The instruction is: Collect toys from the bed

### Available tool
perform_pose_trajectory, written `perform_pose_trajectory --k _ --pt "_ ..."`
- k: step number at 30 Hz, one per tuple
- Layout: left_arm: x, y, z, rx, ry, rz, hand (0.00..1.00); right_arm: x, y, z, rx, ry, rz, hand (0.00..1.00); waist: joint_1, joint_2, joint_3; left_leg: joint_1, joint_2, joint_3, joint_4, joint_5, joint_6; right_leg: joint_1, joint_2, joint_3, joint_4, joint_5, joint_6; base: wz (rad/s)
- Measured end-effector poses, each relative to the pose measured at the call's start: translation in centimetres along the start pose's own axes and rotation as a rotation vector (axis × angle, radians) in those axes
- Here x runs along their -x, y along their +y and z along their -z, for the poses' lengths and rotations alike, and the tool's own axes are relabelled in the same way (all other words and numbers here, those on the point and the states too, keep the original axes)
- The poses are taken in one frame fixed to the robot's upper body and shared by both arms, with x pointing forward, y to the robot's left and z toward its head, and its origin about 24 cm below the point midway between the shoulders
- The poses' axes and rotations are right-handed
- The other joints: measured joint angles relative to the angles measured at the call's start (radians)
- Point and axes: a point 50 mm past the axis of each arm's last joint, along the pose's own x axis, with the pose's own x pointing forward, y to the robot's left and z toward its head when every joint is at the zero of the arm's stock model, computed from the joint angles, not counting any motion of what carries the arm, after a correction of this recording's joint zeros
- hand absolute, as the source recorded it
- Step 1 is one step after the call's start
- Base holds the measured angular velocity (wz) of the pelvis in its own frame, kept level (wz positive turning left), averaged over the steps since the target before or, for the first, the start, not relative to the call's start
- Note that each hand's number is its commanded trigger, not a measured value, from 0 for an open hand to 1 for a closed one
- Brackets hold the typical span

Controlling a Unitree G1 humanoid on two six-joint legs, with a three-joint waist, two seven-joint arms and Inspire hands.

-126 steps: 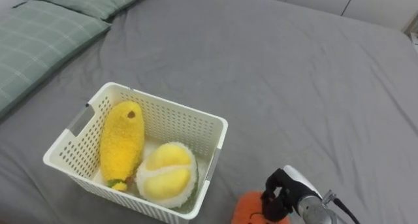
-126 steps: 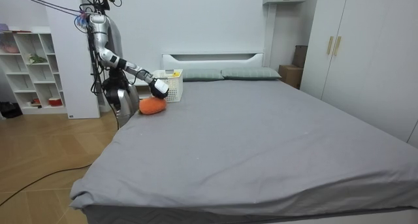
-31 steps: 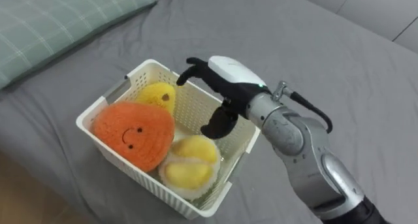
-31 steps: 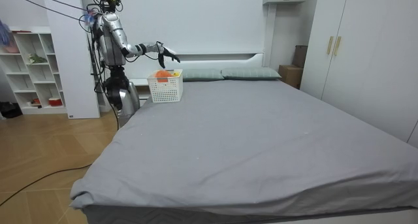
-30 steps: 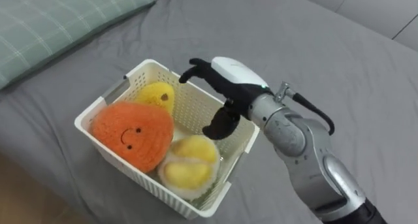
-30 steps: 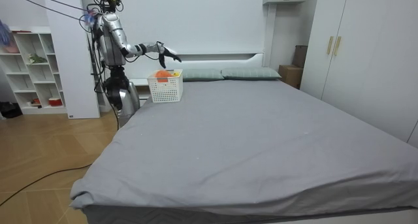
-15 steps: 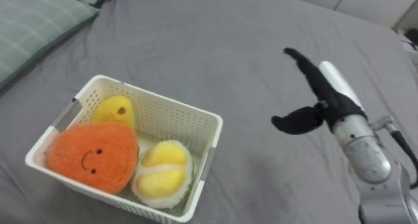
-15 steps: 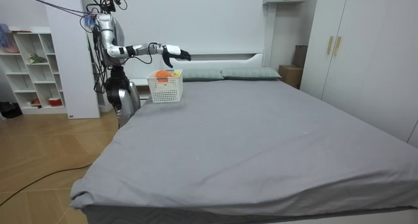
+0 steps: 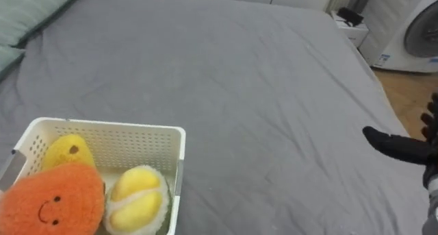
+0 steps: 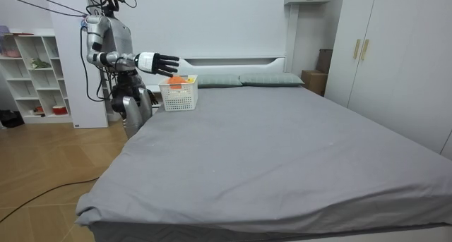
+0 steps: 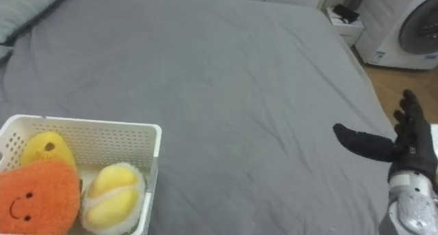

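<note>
three toys in basket, right hand open over bed

nearest the camera, at lower left, a white slatted basket (image 9: 102, 128) sits on the grey bed (image 9: 226, 77). all the toys seen are inside it: an orange plush with a smiley face (image 9: 48, 206) in the near left part, rising over the rim; a yellow plush (image 9: 68, 153) behind it against the far wall; a round yellow-and-white plush (image 9: 137, 197) at the right wall, touching the orange one.

at the right edge the right hand (image 11: 413, 151) hangs above the sheet, well apart from the basket. fingers straight and spread, thumb (image 11: 363, 142) pointing toward the basket, nothing held.

past that, flat bare sheet. a green pillow (image 9: 27, 9) lies at the upper left corner. beyond the bed's far right corner, a washing machine (image 9: 421, 29) stands on wood floor (image 9: 404, 91).

in the room view the robot stands upright beside the bed near its head end, at the room view's left, its arm stretched level with the open hand above and just left of the basket. pillows (image 10: 265, 79) lie along the headboard, a shelf unit (image 10: 28, 73) stands behind the robot, and a wardrobe (image 10: 395, 58) is at the room view's right.
</note>
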Motion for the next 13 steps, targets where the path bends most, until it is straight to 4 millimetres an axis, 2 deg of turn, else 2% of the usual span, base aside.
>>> perform_pose_trajectory --k 2,3,5,6,8,9,10,11,13 --pt "0.0 0.0 -0.3 0.007 -0.013 0.004 0.0 0.0 -1.5 2.7 -0.042 0.123 0.085 0.0 -0.003 0.006 0.0022 0.001 0.0 0.002 -0.001 0.0 0.0 -0.001 0.0 0.002 0.0 0.0 0.0 0.0" --pt "0.0 0.0 -0.3 0.009 -0.015 0.003 0.0 0.0 -1.8 3.4 -0.053 0.152 0.107 0.0 -0.003 0.007 0.0024 0.001 0.0 0.004 -0.001 0.0 0.0 -0.002 0.0 0.003 0.0 0.0 0.0 -0.06" --pt "0.0 0.0 -0.4 0.017 -0.022 0.007 0.0 0.6 -2.9 6.2 -0.076 0.267 0.187 0.0 -0.003 0.017 0.0018 0.0 0.002 0.012 -0.001 -0.004 0.0 -0.005 0.001 0.002 0.001 0.0 0.0 -0.1" --pt "0.1 -0.1 -0.5 0.013 -0.027 0.012 0.0 0.8 -3.2 7.0 -0.075 0.298 0.202 0.0 -0.004 0.018 0.0024 -0.001 0.002 0.012 -0.001 -0.005 0.0 -0.007 0.001 0.002 0.001 0.0 0.001 -0.05" --pt "0.1 -0.3 -0.6 0.005 -0.041 0.041 0.0 2.6 -4.7 10.7 -0.043 0.451 0.258 0.0 -0.003 0.026 0.0018 -0.002 0.002 0.012 -0.002 -0.006 0.0 -0.008 0.001 0.001 0.0 -0.001 0.001 0.0" --pt "0.1 -0.4 -0.6 0.004 -0.04 0.047 0.0 3.2 -5.1 11.7 -0.035 0.492 0.271 0.0 -0.002 0.029 0.0014 -0.002 0.002 0.012 -0.002 -0.007 0.0 -0.007 0.002 0.002 0.0 -0.001 0.001 0.0" --pt "0.1 -0.5 -0.5 0.006 -0.036 0.057 0.0 4.5 -5.7 13.6 -0.021 0.579 0.303 0.0 -0.004 0.034 0.0009 0.0 0.003 0.012 -0.002 -0.009 -0.001 -0.006 0.002 0.0 0.0 -0.001 0.001 0.0" --pt "0.2 -0.7 -0.6 0.021 -0.03 0.068 0.0 6.0 -6.3 15.4 -0.005 0.663 0.33 0.0 -0.005 0.029 0.0018 0.0 0.003 0.012 -0.002 -0.01 -0.001 -0.006 0.002 -0.001 0.0 -0.001 0.001 0.0" --pt "0.4 -1.0 0.1 0.003 -0.014 0.084 0.0 8.3 -6.9 17.6 0.025 0.778 0.35 0.0 -0.006 0.043 0.0032 0.002 0.003 0.012 -0.002 -0.011 0.0 -0.002 0.002 0.001 0.0 -0.002 0.002 0.0"
